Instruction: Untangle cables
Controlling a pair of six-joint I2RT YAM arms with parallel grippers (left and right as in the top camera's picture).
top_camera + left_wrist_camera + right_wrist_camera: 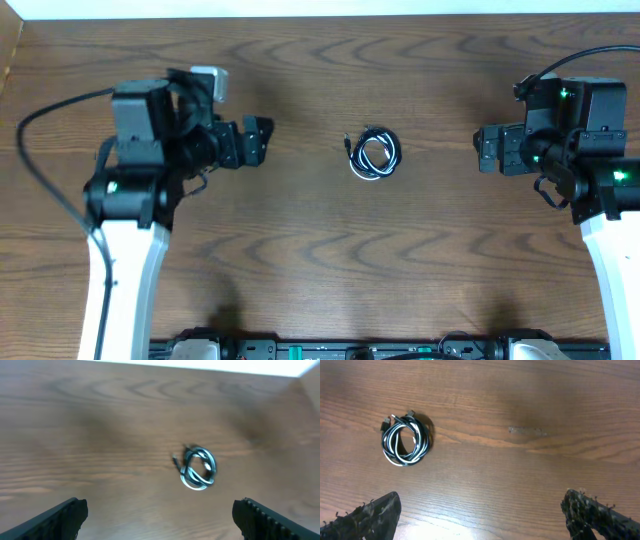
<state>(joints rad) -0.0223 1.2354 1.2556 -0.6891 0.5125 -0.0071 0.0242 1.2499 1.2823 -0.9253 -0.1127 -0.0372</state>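
The dark fingers [65, 515] of the left tool [262, 140] sit in the bottom corners of its wrist view. They are spread wide apart, with only bare wood between them and nothing in their grasp. The right tool [480, 150] stands the same way: its scuffed black fingers [375, 512] sit at the lower edges of its wrist view, jaws fully apart and empty. Both tools hang above the brown wood-grain bench [320, 260] and point inward toward each other from opposite sides. The cables [374, 154] lie flat on the bench about midway between the tools, well apart from each and touched by neither. They are thin black and white cords wound together into one small round coil. In the right wrist view, two small plug ends stick out at the coil's upper left. In the left wrist view the coil is blurred and looks like a pale and dark ring. A faint pale smear [527, 431] marks the wood to one side of the coil, away from it. From overhead, the white-sleeved arms [125, 275] reach in from the near edge of the bench, one at each side.
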